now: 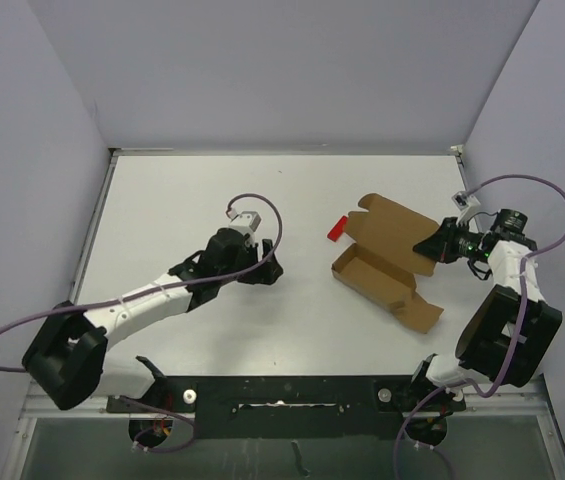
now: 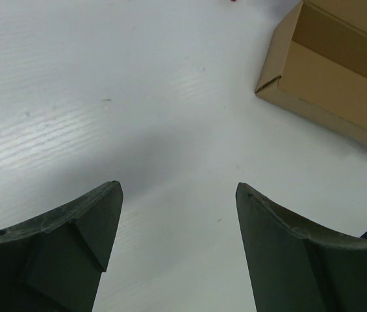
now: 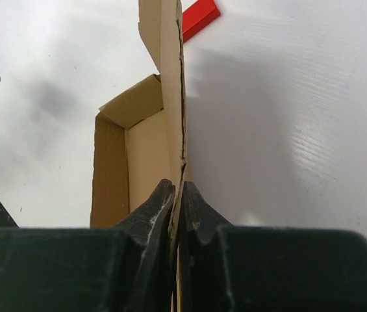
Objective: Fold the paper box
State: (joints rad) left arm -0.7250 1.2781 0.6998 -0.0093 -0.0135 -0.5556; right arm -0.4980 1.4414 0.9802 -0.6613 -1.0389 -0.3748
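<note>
White tabletop (image 1: 192, 200) with pale lavender walls rising around it is filling the overhead view. Right of centre, the paper box (image 1: 387, 262) is lying partly formed: its shallow tray is showing raised side walls, its broad lid panel is angling up towards the upper right, and one flap is lying flat at the lower right. Judging from this, the tray is made, while closing the lid and tucking the flaps are looking like the work left. One small red block (image 1: 337, 229) is sitting just beside the box's upper left corner. The left gripper (image 1: 267, 268) is moving above bare table at centre left, well apart from the box. The right gripper (image 1: 430, 246) is reaching in from the right edge and meeting the lid panel. In the left wrist view, the two dark fingers are standing spread wide with nothing between them, so this gripper is released; one corner of the box (image 2: 339, 71) is showing in the upper right of the frame. In the right wrist view, the jaws are pinching tight on the thin edge of the upright lid panel (image 3: 170, 78), with the open tray showing to its left and the red block (image 3: 199, 18) peeking in at the top. Counting everything: one box, one red block, two arms, two grippers.
</note>
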